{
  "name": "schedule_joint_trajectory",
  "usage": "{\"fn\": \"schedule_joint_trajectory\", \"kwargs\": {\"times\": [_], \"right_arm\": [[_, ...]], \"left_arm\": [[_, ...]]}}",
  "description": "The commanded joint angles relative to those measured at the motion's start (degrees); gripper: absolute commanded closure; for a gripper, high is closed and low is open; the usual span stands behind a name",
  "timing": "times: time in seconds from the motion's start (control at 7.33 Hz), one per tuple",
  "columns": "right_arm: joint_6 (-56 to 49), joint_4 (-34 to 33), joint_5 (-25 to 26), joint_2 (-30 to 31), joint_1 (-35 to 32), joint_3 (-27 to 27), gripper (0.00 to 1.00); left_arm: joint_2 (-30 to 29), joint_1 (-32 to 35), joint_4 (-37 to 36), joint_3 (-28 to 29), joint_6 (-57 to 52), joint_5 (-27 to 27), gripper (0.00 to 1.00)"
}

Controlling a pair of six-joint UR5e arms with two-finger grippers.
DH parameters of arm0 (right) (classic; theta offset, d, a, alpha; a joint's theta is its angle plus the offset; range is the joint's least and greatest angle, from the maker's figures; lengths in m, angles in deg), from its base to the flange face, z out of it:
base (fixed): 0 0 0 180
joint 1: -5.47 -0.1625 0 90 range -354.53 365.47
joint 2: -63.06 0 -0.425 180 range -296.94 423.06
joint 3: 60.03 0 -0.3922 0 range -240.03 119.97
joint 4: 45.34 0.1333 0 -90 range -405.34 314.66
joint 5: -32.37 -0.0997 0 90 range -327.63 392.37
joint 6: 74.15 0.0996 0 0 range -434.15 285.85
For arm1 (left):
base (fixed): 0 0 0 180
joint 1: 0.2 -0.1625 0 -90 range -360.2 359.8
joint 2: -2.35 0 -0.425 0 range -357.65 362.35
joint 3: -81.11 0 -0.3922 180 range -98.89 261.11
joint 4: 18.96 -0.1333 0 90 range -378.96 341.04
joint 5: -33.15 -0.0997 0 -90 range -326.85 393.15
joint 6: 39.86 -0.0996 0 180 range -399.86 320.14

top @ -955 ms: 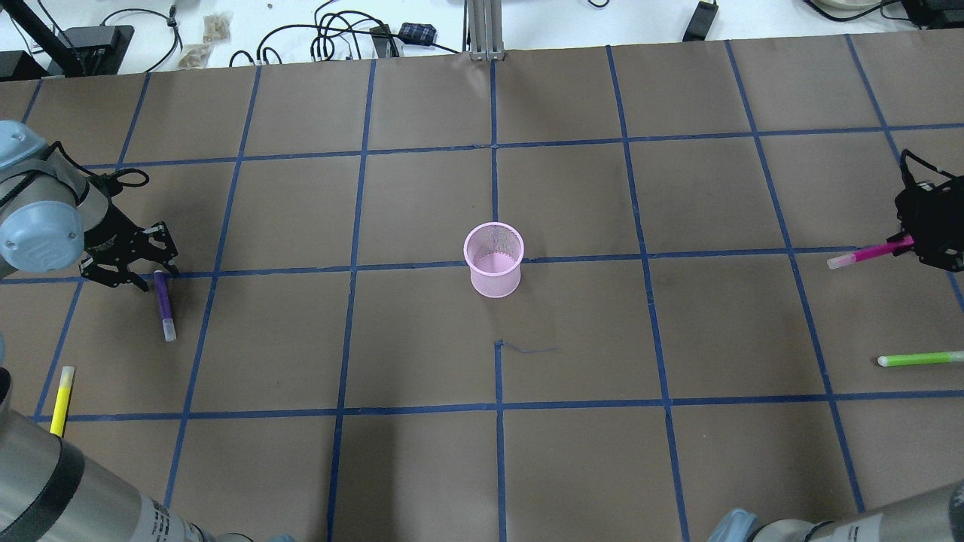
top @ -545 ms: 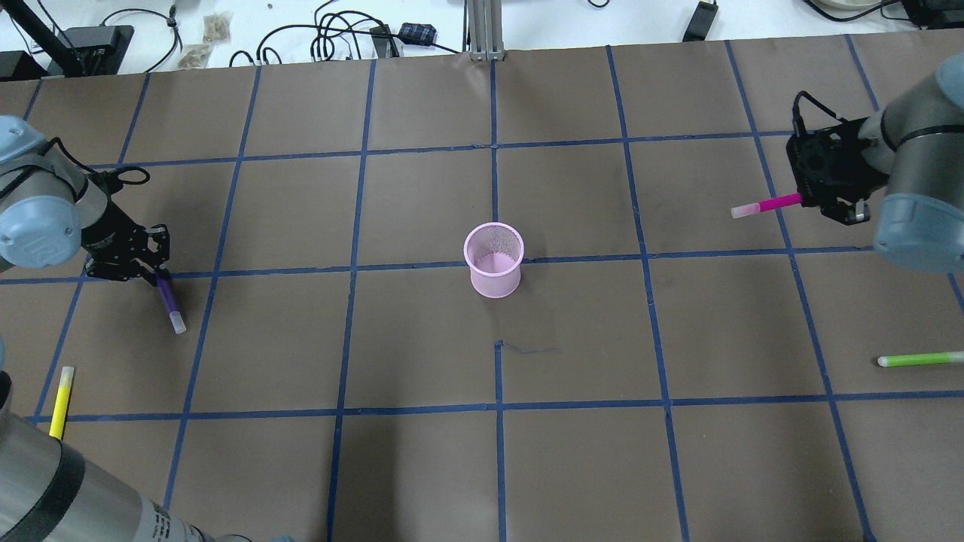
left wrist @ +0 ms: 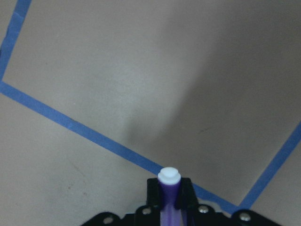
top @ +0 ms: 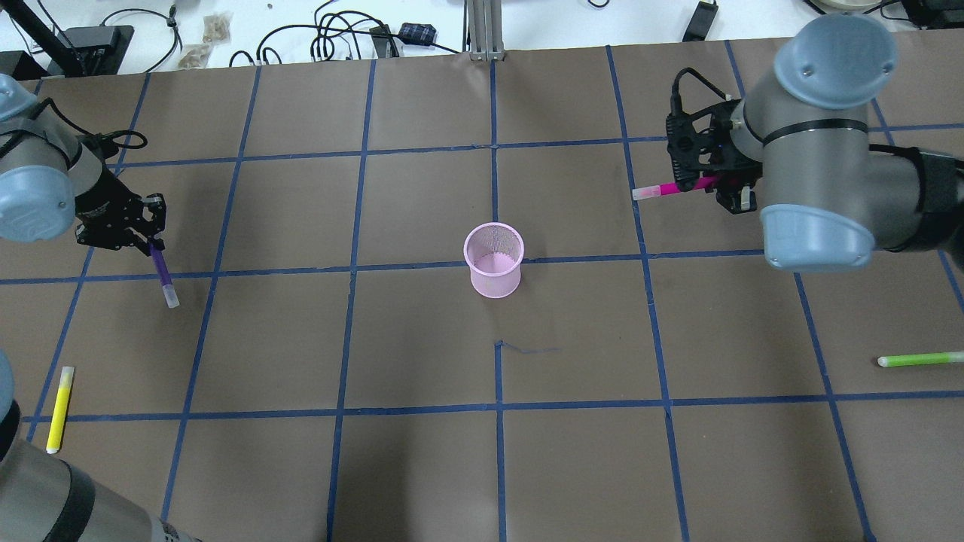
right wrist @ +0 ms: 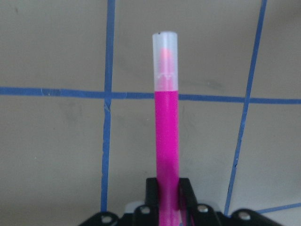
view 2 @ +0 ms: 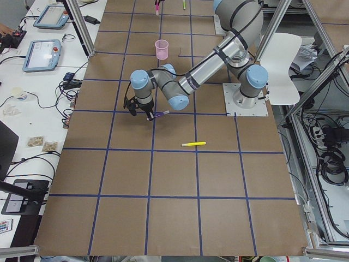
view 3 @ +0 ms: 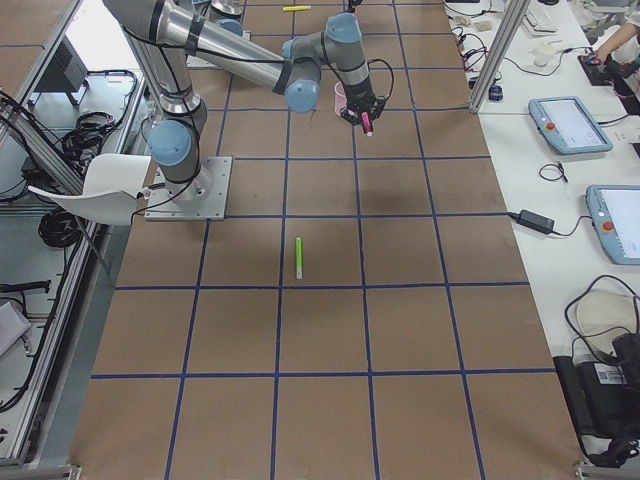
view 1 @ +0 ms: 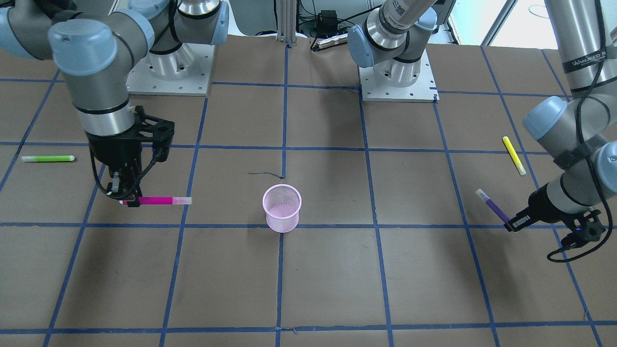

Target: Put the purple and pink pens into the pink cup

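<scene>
Swinging toward the pink cup [top: 495,281], our right gripper [top: 709,184] clamps the pink pen [top: 666,190]; left gripper [top: 153,248], clamped, has raised the purple pen [top: 162,275]

The counter [top: 422,467] is wearing matt brown paper crossed with blue tape [top: 422,266], while the pink cup [top: 494,269] is showing a fine see-through mesh. The pink pen [right wrist: 166,136] and purple pen [top: 160,269] are gleaming as smooth plastic, the pink one's cap frosted and translucent.
</scene>
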Motion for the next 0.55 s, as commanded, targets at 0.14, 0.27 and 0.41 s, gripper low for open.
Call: {"fn": "schedule_joint_trajectory", "kwargs": {"times": [0.14, 0.27, 0.41], "right_arm": [[15.81, 4.99, 5.78, -2.51, -13.01, -4.97, 1.0], [20.92, 9.72, 5.8, -3.82, -15.66, -7.94, 1.0], [26.19, 12.9, 6.67, -5.4, -18.55, -10.41, 1.0]], "left_arm": [[1.2, 0.71, 1.92, 2.4, -0.03, -0.09, 1.0], [1.37, 0.71, 1.92, 2.4, -0.03, 0.0, 1.0], [1.38, 0.71, 1.92, 2.4, -0.11, 0.0, 1.0]]}}
